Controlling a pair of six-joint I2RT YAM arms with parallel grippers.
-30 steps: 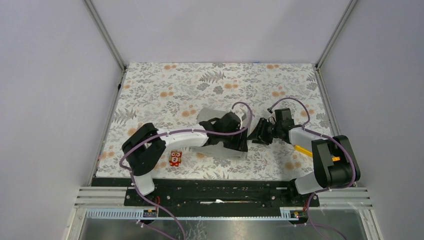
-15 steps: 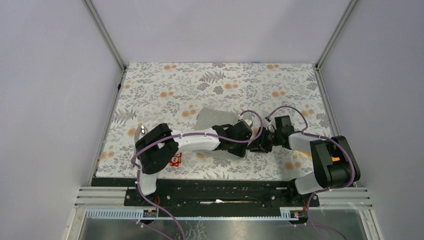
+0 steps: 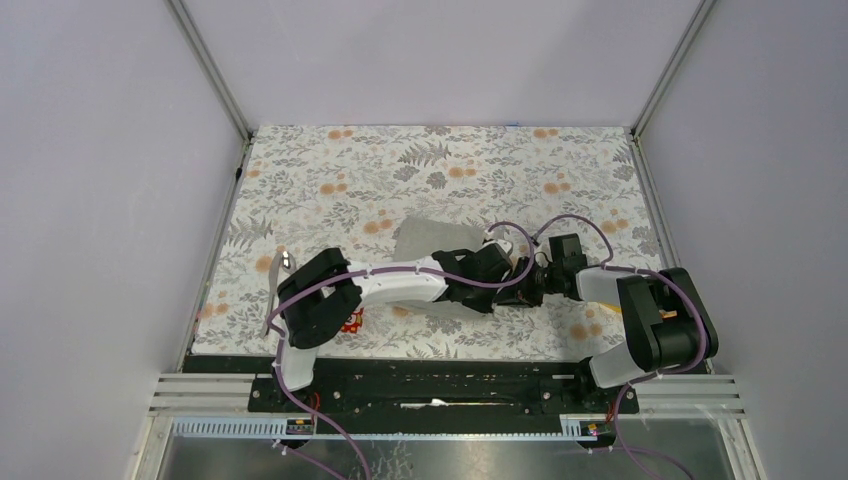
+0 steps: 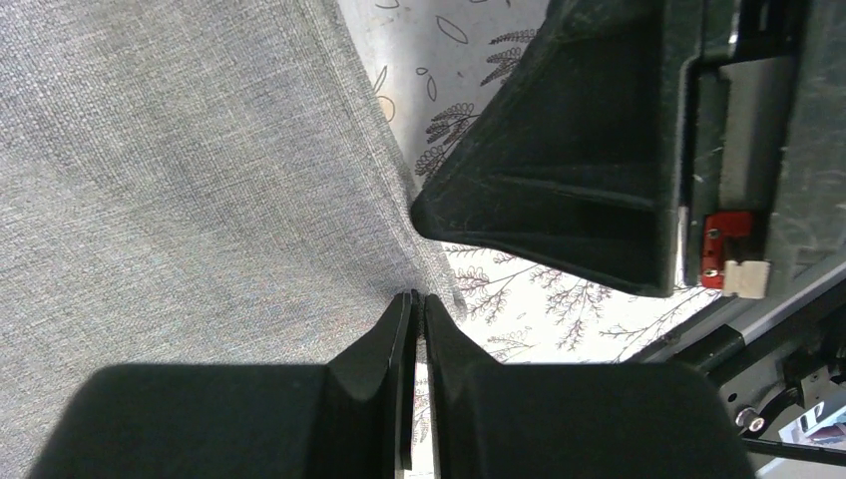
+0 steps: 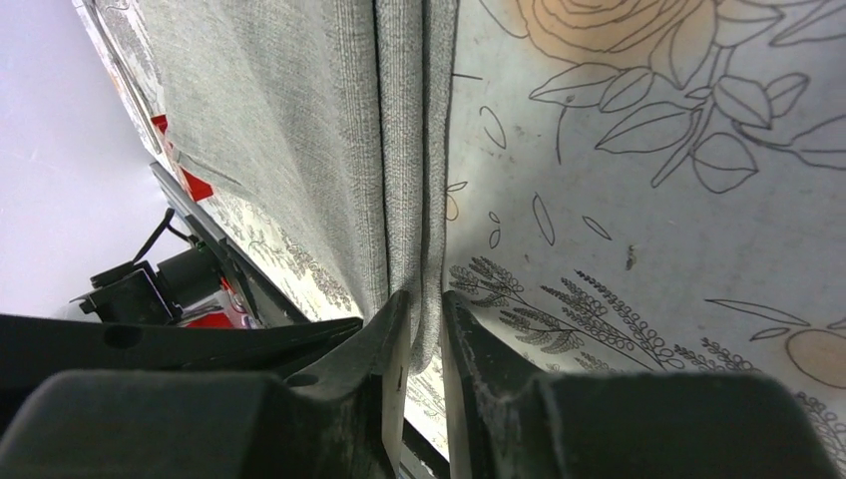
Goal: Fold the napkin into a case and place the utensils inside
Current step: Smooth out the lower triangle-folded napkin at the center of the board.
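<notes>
The plain grey napkin (image 3: 428, 240) lies on the floral table cover, mostly under my left arm. My left gripper (image 3: 496, 283) is shut on the napkin's right edge; its closed tips (image 4: 417, 297) pinch the cloth (image 4: 180, 180). My right gripper (image 3: 523, 284) sits right beside it, facing it, and is shut on a folded edge of the napkin (image 5: 299, 130), which runs between its tips (image 5: 424, 297). The right gripper's black body (image 4: 599, 150) looms close in the left wrist view. The utensils are at the table's left side.
The floral table cover (image 3: 400, 160) spans the table. A small red toy figure (image 3: 352, 320) sits near the front edge, half under my left arm. A yellow piece (image 3: 600, 312) peeks out beside my right arm. Metal frame posts stand at the far corners.
Both grippers have moved toward the near edge and closer together. The left arm has swung right, so it covers part of the red toy.
</notes>
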